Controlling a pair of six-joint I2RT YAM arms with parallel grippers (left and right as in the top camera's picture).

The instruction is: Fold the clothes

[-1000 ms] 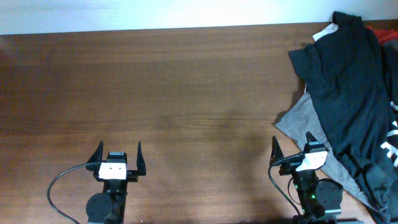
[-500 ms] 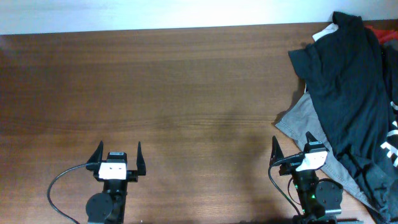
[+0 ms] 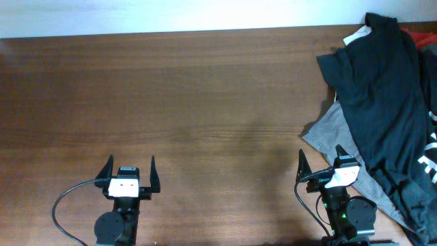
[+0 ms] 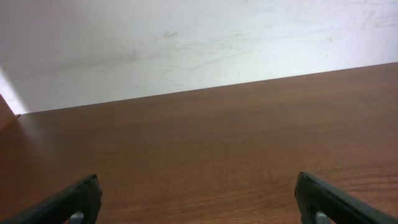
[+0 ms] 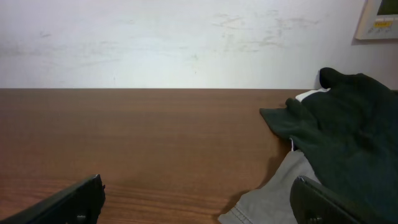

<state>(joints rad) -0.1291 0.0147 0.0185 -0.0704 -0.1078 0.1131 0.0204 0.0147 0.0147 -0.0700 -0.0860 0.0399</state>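
The clothes, a black T-shirt (image 3: 382, 102), lie crumpled at the table's far right, with a bit of white lettering at the right edge. In the right wrist view the black T-shirt (image 5: 354, 143) is heaped ahead and to the right. My right gripper (image 3: 319, 154) stands open at the front edge, just left of the heap, and its right finger is over the grey cloth's edge. Nothing lies between the jaws of the right gripper (image 5: 198, 182). My left gripper (image 3: 130, 161) is open at the front left, far from the shirt. The left gripper (image 4: 198, 180) shows only bare wood between its fingers.
A grey garment (image 3: 326, 135) lies under the shirt and sticks out toward my right arm; this grey garment (image 5: 273, 199) also shows low in the right wrist view. A white garment (image 3: 356, 35) and something red (image 3: 420, 34) peek out at the back. A pale wall (image 4: 186, 43) runs behind the wooden table (image 3: 191, 102).
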